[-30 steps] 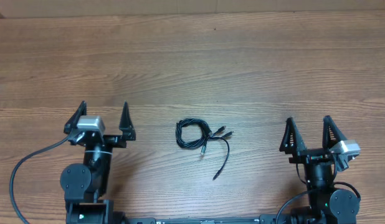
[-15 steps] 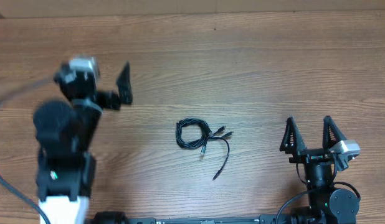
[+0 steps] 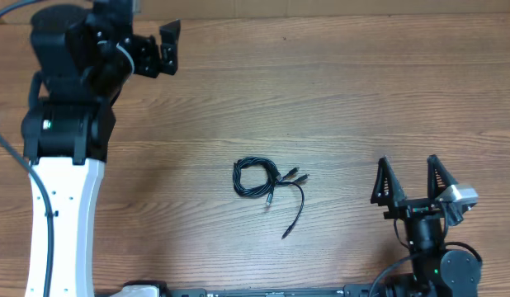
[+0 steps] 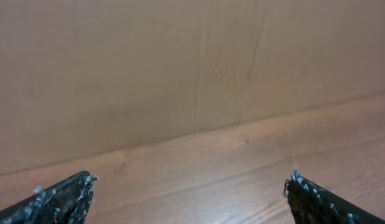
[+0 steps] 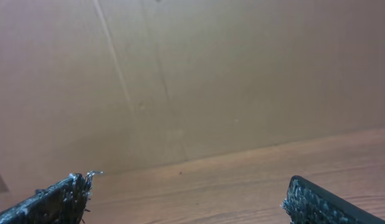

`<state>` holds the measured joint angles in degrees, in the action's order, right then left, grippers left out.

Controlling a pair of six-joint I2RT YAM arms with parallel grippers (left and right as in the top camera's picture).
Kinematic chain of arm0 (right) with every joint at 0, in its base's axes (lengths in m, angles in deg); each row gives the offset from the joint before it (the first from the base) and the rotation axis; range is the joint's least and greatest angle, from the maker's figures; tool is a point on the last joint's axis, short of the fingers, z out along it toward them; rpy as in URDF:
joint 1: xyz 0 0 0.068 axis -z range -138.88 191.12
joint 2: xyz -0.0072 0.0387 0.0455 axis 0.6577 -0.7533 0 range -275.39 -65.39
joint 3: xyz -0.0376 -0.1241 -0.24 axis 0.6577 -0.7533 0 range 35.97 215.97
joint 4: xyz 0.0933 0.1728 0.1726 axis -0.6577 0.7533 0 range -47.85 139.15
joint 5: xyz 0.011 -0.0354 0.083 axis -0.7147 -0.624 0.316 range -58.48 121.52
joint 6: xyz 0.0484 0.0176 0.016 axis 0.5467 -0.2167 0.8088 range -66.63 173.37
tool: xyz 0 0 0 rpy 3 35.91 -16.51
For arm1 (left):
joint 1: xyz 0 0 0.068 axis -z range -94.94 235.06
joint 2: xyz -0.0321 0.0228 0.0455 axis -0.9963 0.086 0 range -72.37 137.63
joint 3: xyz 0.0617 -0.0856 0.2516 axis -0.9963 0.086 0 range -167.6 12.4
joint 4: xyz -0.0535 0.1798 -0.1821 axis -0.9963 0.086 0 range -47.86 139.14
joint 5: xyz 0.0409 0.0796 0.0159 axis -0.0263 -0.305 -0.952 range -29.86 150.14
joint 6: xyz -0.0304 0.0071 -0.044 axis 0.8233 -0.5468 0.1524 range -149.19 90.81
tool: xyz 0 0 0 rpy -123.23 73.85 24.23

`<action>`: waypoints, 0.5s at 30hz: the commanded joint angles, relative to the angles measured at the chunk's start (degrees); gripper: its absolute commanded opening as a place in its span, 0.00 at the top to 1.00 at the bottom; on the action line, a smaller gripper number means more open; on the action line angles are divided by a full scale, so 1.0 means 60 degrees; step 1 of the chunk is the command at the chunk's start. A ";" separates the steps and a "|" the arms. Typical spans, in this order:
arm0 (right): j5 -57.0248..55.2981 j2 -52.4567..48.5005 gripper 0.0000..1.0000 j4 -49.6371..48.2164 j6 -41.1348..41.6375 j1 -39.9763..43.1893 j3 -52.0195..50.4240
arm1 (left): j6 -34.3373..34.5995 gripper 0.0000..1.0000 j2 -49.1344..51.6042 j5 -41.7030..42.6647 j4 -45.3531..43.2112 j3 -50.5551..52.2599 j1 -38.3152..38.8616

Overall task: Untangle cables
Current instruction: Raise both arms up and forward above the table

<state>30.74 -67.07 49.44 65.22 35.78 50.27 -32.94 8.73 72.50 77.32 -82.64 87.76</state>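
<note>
Even, soft light — faint shadows — wrist views slightly hazy.

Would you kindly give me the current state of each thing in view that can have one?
cables: coiled together on the table, one end trailing out, untouched
left claw: open, empty, far from the cables
right claw: open, empty, right of the cables

Black cables [image 3: 263, 183] coiled mid-table; plug ends trailing right.

Left gripper [image 4: 191, 179] reached far forward
</note>
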 commanded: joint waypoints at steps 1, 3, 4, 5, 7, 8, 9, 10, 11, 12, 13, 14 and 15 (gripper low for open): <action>0.0186 -0.0368 0.00 0.0353 -0.0364 -0.0044 0.1206 | -0.0386 0.00 0.0313 -0.0586 0.0299 -0.0652 0.0262; 0.0146 -0.0874 0.00 0.0834 -0.0812 -0.0044 0.2091 | -0.0463 0.00 0.0353 -0.0667 0.0306 -0.0652 0.0382; 0.0142 -0.1166 0.00 0.1082 -0.0998 -0.0044 0.2506 | -0.0492 0.00 0.0364 -0.0667 0.0302 -0.0652 0.0426; 0.0091 -0.1555 0.00 0.1424 -0.1133 -0.0044 0.3009 | -0.0521 0.00 0.0364 -0.0667 0.0295 -0.0652 0.0455; -0.0168 -0.2441 0.00 0.2215 -0.1217 -0.0044 0.3967 | -0.0521 0.00 0.0364 -0.0670 0.0262 -0.0652 0.0495; -0.0270 -0.2816 0.00 0.2524 -0.1213 -0.0044 0.4335 | -0.0521 0.00 0.0364 -0.0670 0.0244 -0.0652 0.0495; -0.0390 -0.3457 0.00 0.2994 -0.1220 -0.0044 0.4932 | -0.0521 0.00 0.0364 -0.0667 0.0237 -0.0652 0.0503; -0.0404 -0.3869 0.00 0.3271 -0.1228 -0.0044 0.5300 | -0.0521 0.00 0.0364 -0.0670 0.0240 -0.0652 0.0503; -0.0393 -0.4455 0.00 0.3614 -0.1242 -0.0044 0.5818 | -0.0521 0.00 0.0364 -0.0670 0.0248 -0.0652 0.0503; -0.0393 -0.4962 0.00 0.3883 -0.1242 -0.0044 0.6255 | -0.0521 0.00 0.0364 -0.0670 0.0255 -0.0652 0.0503; -0.0393 -0.5461 0.00 0.4138 -0.1242 -0.0044 0.6677 | -0.0525 0.00 0.0364 -0.0678 0.0266 -0.0652 0.0499; -0.0393 -0.6047 0.00 0.4426 -0.1242 -0.0044 0.7176 | -0.0525 0.00 0.0364 -0.0736 0.0280 -0.0652 0.0503; -0.0390 -0.6626 0.00 0.4710 -0.1242 -0.0044 0.7672 | -0.0525 0.00 0.0364 -0.0838 0.0302 -0.0652 0.0503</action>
<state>29.45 -99.83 75.71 58.71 35.78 89.92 -35.06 10.91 68.87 79.07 -84.56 90.34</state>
